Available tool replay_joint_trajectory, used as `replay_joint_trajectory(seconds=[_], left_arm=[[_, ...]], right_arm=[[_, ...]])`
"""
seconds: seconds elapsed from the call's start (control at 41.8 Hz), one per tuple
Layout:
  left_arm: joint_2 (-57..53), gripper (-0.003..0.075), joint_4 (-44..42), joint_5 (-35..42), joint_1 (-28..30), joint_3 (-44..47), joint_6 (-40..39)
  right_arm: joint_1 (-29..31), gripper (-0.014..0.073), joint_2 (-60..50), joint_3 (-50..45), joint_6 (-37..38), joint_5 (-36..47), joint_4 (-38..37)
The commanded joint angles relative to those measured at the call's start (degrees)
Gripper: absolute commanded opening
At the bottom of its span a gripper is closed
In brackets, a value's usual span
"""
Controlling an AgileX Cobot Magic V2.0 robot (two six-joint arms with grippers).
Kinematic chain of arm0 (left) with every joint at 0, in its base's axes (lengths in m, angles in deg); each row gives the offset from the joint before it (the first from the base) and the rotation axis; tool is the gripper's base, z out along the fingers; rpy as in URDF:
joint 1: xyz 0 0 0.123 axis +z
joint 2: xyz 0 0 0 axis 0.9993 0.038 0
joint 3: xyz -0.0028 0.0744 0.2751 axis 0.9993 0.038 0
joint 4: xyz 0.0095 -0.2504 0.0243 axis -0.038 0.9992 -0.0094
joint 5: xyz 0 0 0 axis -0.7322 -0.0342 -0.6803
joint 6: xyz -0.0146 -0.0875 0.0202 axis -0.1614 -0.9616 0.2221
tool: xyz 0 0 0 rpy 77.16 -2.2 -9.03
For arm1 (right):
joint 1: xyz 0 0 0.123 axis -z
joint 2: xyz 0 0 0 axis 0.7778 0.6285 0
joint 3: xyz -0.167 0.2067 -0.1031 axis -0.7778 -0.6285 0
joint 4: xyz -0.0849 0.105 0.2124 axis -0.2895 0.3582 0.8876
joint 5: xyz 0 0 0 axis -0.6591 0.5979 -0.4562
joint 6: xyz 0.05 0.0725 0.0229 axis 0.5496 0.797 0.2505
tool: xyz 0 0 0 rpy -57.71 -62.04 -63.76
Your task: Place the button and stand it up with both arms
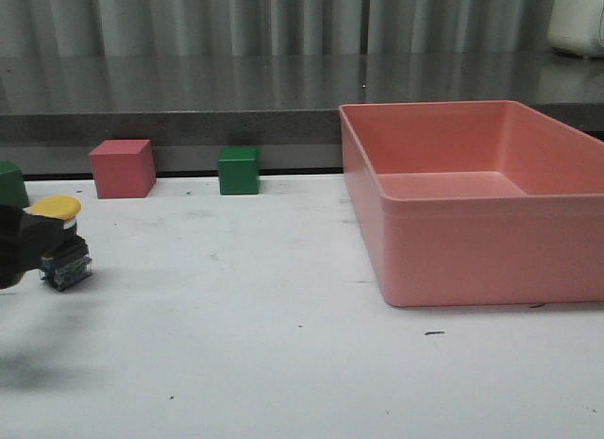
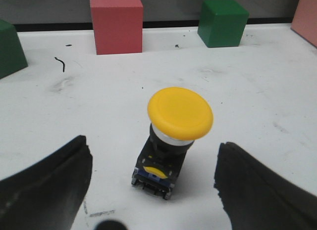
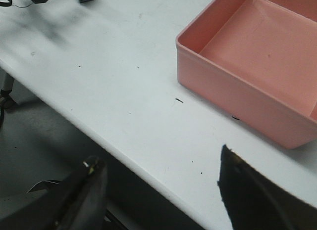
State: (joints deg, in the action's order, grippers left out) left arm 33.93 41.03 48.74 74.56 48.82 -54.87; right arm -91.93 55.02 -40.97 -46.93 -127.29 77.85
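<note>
Between left claw's (image 2: 153,190) spread fingers, button (image 2: 173,136).

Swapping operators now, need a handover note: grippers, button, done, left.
Left gripper: open, fingers either side of the button, not touching it.
Right gripper: open and empty, hanging over the near table edge, away from the job.
Button: upright on its base on the white table, far left, yellow cap up, in front of the red cube and green cube. Pink bin sits to the right, empty.
Done: button looks placed and standing.
Left: back the left arm away without tipping it.
</note>
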Motion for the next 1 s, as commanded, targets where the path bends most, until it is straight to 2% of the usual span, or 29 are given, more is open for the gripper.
replay_joint_trajectory(seconds=[0.0, 0.096, 0.383, 0.455, 0.574, 0.742, 0.909, 0.981], left_arm=[[-5.79, 0.0515, 0.93, 7.4, 0.15, 1.86, -0.45], [-10.4, 0.0515, 0.03, 1.08, 0.15, 3.13, -2.28], [-25.84, 0.0515, -9.66, -26.82, -0.48, 0.54, -15.41], [-29.59, 0.0515, -10.27, -36.9, -1.61, -2.09, -15.41], [-35.64, 0.0515, -10.51, -59.49, -4.28, -9.49, -15.41], [-42.46, 0.0515, -14.46, -85.39, -10.91, -21.41, -14.3], [-47.11, 0.0515, -12.77, -104.27, -18.08, -30.11, -6.88], [-49.02, 0.0515, -10.74, -107.64, -20.41, -32.41, -4.54]], right_arm=[[0.2, 0.0499, 0.23, 1.48, -0.37, 3.79, -0.26], [0.2, 0.0499, 0.23, 1.48, -0.37, 3.79, -0.26], [0.2, 0.0499, 0.23, 1.48, -0.37, 3.79, -0.26], [0.2, 0.0499, 0.23, 1.48, -0.37, 3.79, -0.26], [0.2, 0.0499, 0.23, 1.48, -0.37, 3.79, -0.26], [0.2, 0.0499, 0.23, 1.48, -0.37, 3.79, -0.26], [0.2, 0.0499, 0.23, 1.48, -0.37, 3.79, -0.26], [0.2, 0.0499, 0.23, 1.48, -0.37, 3.79, -0.26]])
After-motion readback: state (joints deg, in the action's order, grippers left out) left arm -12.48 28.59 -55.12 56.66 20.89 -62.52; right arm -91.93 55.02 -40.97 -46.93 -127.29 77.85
